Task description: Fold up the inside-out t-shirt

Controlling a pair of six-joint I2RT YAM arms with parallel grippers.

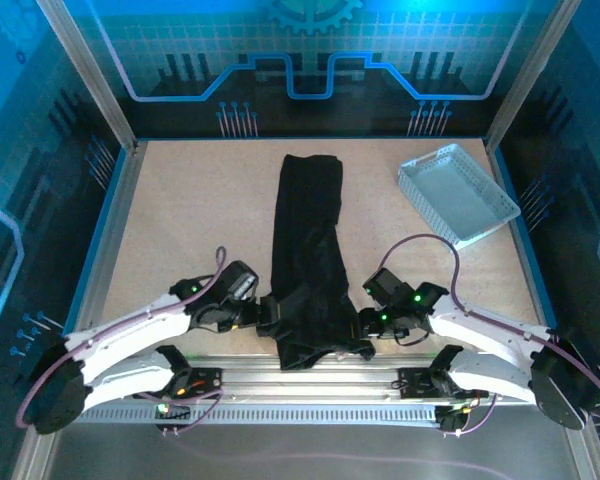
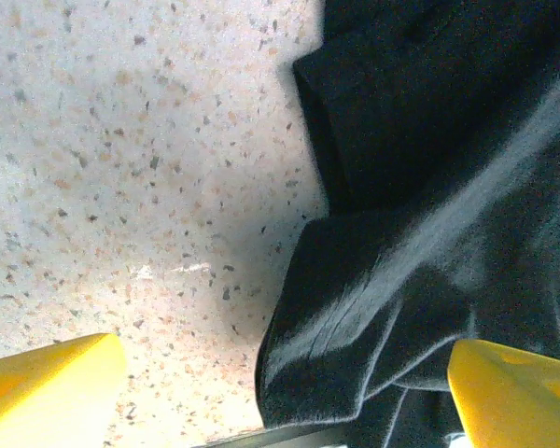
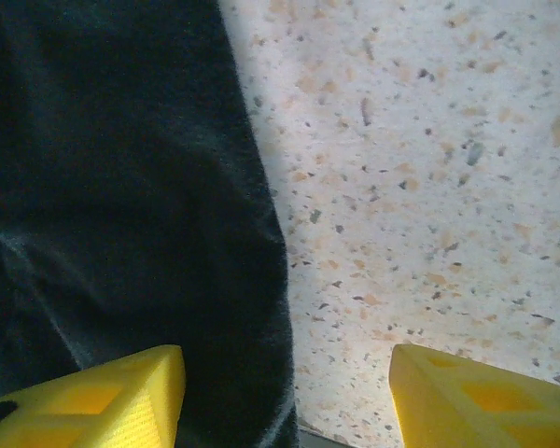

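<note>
i see the black t-shirt (image 1: 308,260) lying as a long narrow strip on the speckled table (image 1: 190,220), its near end bunched at the front rail. my left claw (image 2: 285,359) stands open astride the shirt's left edge, my right claw (image 3: 287,364) open astride its right edge. there is bare table on both sides of the shirt, and a grey tray (image 1: 458,192) beyond its far right
</note>
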